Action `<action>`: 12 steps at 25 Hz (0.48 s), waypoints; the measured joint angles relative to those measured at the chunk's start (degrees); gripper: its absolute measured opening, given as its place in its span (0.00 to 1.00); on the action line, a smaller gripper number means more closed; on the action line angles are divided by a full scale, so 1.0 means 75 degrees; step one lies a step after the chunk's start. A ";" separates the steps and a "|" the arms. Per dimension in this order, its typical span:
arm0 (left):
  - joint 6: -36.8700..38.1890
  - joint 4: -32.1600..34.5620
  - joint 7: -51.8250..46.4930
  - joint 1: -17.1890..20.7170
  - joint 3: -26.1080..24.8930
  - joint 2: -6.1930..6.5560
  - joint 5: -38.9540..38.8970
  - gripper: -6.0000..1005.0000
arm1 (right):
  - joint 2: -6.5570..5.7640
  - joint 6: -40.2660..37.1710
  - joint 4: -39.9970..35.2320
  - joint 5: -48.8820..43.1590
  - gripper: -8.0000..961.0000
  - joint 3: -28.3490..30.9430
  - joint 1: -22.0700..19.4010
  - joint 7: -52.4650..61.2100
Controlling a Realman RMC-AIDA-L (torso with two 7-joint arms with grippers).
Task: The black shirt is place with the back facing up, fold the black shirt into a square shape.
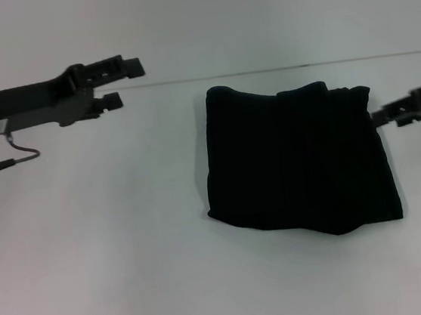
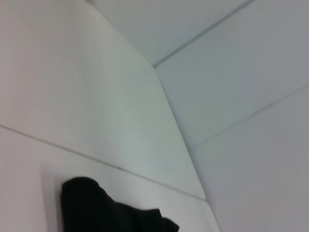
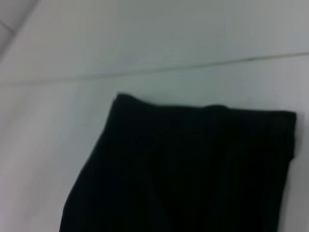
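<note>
On the bench (image 1: pixel 117 274), toward its right side and nearer the far edge than the near one: the black shirt (image 1: pixel 296 159), already folded down to a compact, roughly square bundle. Lies flat, no sleeves or loose tails sticking out, no lettering showing. Far edge lumpy and a little bunched near the far right corner of the bundle; near edge slightly wavy and slanting. Seen in the right wrist view as a dark block (image 3: pixel 193 169) with a fairly straight top edge, and in the left wrist view only as a far-off corner (image 2: pixel 96 208).

Judged from that shape: folding looks essentially done. Left, at most: smoothing the bunched far edge, squaring the sides, and drawing both arms clear.

Left gripper (image 1: pixel 127 82): raised over the far left part of the bench, well apart from the shirt. Fingers parted with a clear gap, nothing between them.

Right gripper (image 1: pixel 388 113): raised at the right edge, tips near the shirt's far right corner, touching or just beside it. Cannot tell whether the fingers are apart or together, nor whether any cloth is pinched. Shirt therefore directly in front of this pincer, stretching from it toward the bench's middle.
</note>
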 joint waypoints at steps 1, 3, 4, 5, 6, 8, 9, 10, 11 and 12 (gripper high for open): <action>0.0018 0.0006 0.0026 0.0018 -0.0072 0.0001 0.0002 0.91 | 0.0034 0.0034 0.0006 -0.0233 0.48 -0.0148 0.0234 0.0213; 0.0035 0.0011 0.0085 0.0057 -0.0180 0.0002 0.0005 0.93 | 0.0138 0.0089 0.0033 -0.0597 0.48 -0.0439 0.0619 0.0575; 0.0034 0.0007 0.0104 0.0070 -0.0199 0.0003 0.0005 0.94 | 0.0206 0.0157 0.0045 -0.0740 0.48 -0.0603 0.0802 0.0747; 0.0023 -0.0012 0.0131 0.0087 -0.0214 0.0000 0.0006 0.94 | 0.0250 0.0194 0.0056 -0.0828 0.48 -0.0707 0.0893 0.0843; 0.0011 -0.0033 0.0153 0.0096 -0.0215 -0.0008 0.0005 0.94 | 0.0314 0.0284 0.0083 -0.0891 0.48 -0.0861 0.1021 0.0939; -0.0022 -0.0054 0.0176 0.0115 -0.0220 -0.0030 0.0003 0.94 | 0.0428 0.0432 0.0162 -0.0946 0.48 -0.1109 0.1181 0.1024; -0.0043 -0.0057 0.0189 0.0135 -0.0232 -0.0041 -0.0002 0.94 | 0.0476 0.0503 0.0221 -0.0955 0.48 -0.1231 0.1249 0.1033; -0.0043 -0.0057 0.0189 0.0135 -0.0232 -0.0041 -0.0002 0.94 | 0.0534 0.0578 0.0311 -0.0958 0.48 -0.1394 0.1325 0.1034; -0.0045 -0.0058 0.0194 0.0141 -0.0253 -0.0043 -0.0012 0.94 | 0.0574 0.0649 0.0381 -0.0962 0.48 -0.1514 0.1372 0.1033; -0.0047 -0.0060 0.0204 0.0145 -0.0273 -0.0045 -0.0018 0.94 | 0.0615 0.0724 0.0439 -0.0963 0.47 -0.1612 0.1408 0.1024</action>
